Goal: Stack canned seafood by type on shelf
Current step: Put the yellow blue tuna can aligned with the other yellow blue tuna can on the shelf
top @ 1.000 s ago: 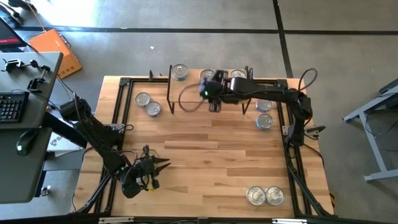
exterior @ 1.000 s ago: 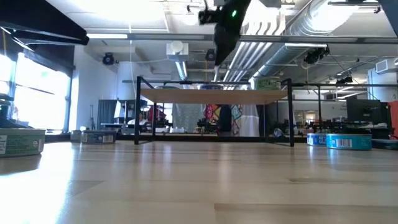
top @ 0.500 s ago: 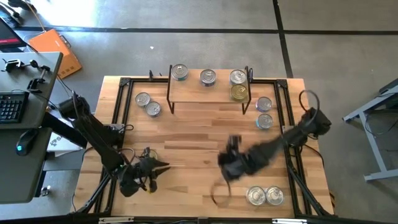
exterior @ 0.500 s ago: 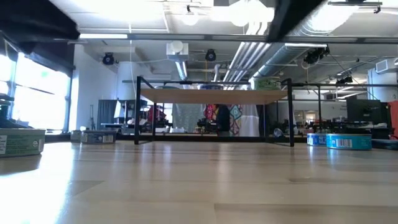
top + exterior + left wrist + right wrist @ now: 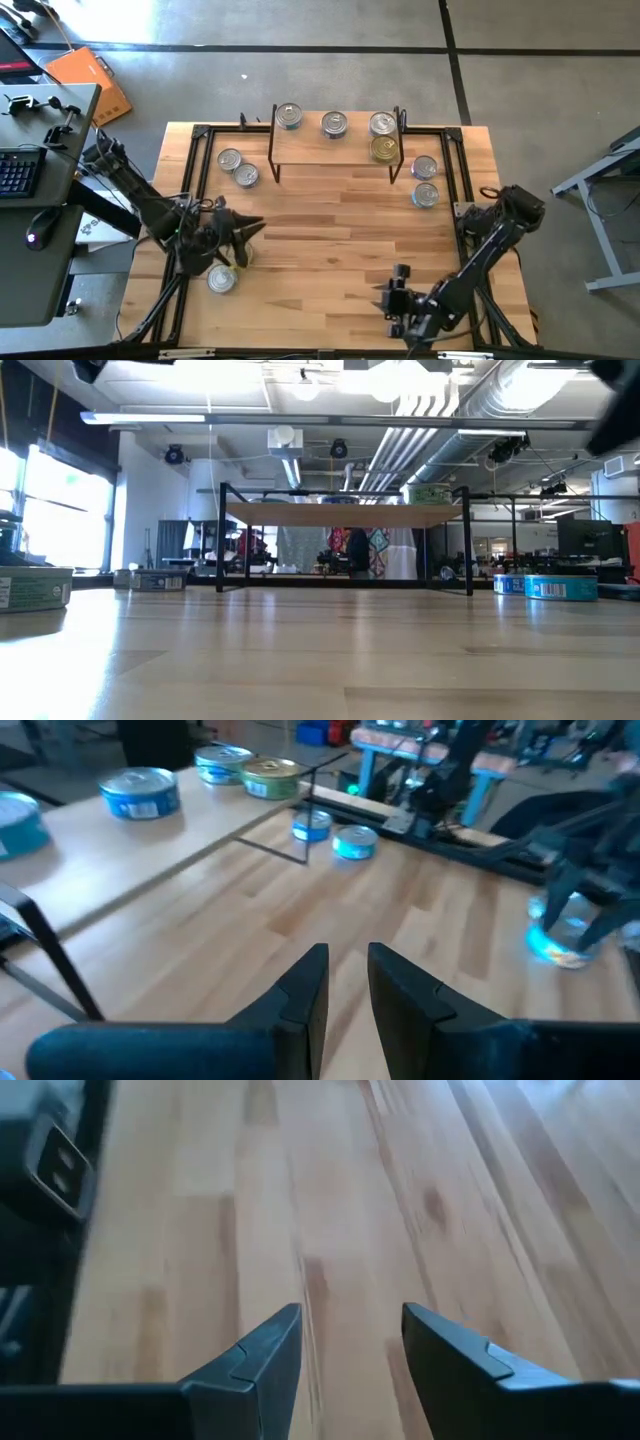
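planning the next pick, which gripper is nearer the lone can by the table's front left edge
Left. The left gripper hovers just beyond the lone can, close beside it. The right gripper is over the front right of the table, far across from that can.

Open-plan lab: exposed ceiling ducts (image 5: 520,405), concrete floor (image 5: 300,25), keyboard desk (image 5: 40,150).

The shelf (image 5: 335,515) stands at the table's back edge, with tins (image 5: 30,588) low at either side.
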